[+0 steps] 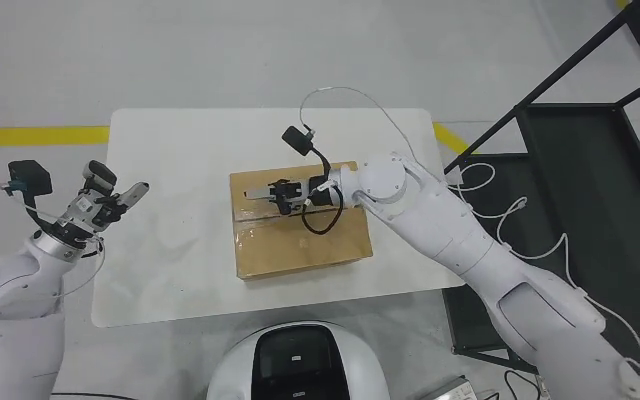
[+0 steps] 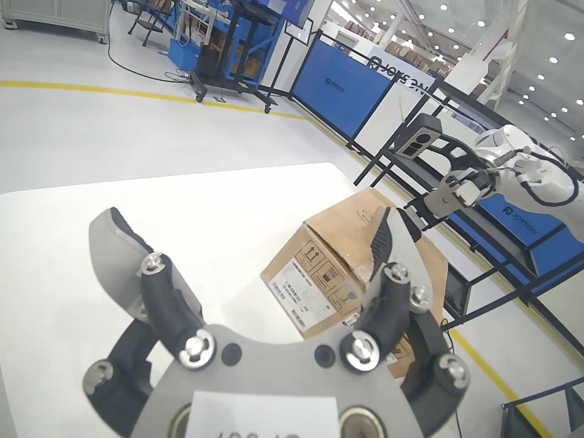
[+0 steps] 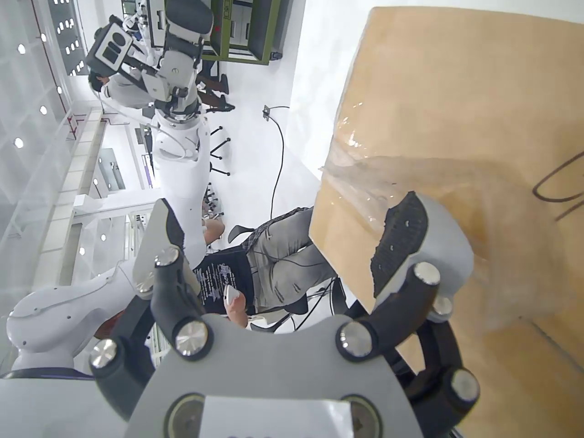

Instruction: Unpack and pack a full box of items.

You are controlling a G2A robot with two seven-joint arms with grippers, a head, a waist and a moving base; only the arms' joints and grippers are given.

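**Sealed box mid-table, both pincers spread**

The cardboard box (image 1: 300, 235) sits closed at the middle of the white table (image 1: 170, 150). Clear tape (image 3: 360, 170) runs across its top seam and down one end. The right gripper (image 1: 268, 191) is over the box's top, near the end that faces the left arm. Its fingers are apart with nothing between them. One padded finger (image 3: 401, 239) lies over the taped seam; whether it touches cannot be told. The left gripper (image 1: 112, 192) hangs at the table's left edge, well apart from the box, fingers wide and empty.
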